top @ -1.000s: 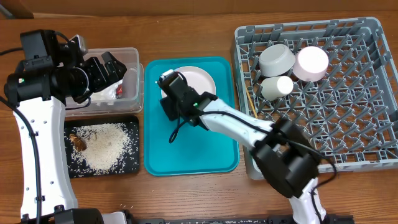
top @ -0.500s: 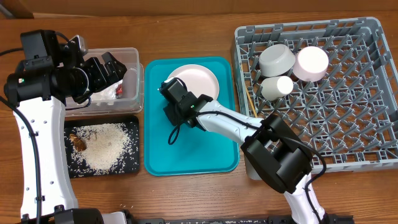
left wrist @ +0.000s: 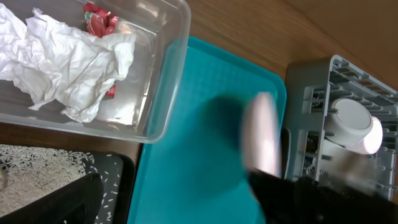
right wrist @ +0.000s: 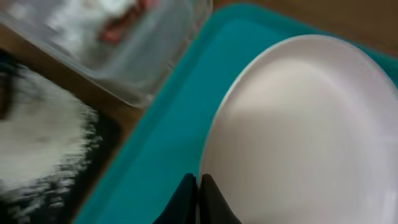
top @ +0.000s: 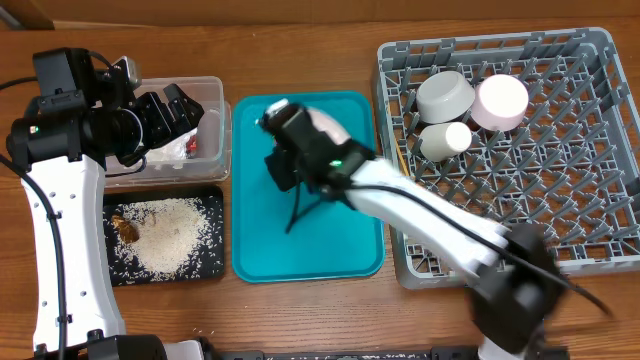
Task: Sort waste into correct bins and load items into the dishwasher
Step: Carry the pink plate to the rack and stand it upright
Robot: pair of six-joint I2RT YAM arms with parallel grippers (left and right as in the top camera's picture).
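My right gripper point(right wrist: 198, 185) is shut on the near rim of the round pale pink plate point(right wrist: 298, 137), over the teal tray point(top: 310, 240). In the left wrist view the plate point(left wrist: 261, 137) shows tilted up on edge. The overhead view hides most of it behind the right arm. My left gripper point(top: 185, 105) hangs open and empty over the clear tub point(top: 215, 95). That tub holds the white napkin point(left wrist: 68, 62) and red wrapper point(left wrist: 99, 18). Rice crumbs point(top: 170, 235) and brown scraps point(top: 125, 228) lie in the black tray point(top: 212, 265). The dish rack point(top: 560, 190) holds the grey bowl point(top: 445, 95), pink bowl point(top: 498, 102), white cup point(top: 445, 138) and chopsticks point(top: 405, 165).
The clear tub and black tray stand directly left of the teal tray, and the dish rack stands directly right of it. The right arm stretches from the table's front right across the tray. Bare wooden table runs along the front edge.
My right gripper has gone from part open to shut on the plate's rim, and the plate has tipped up off the tray. The right arm's elbow swung rightward. The left arm has not moved.
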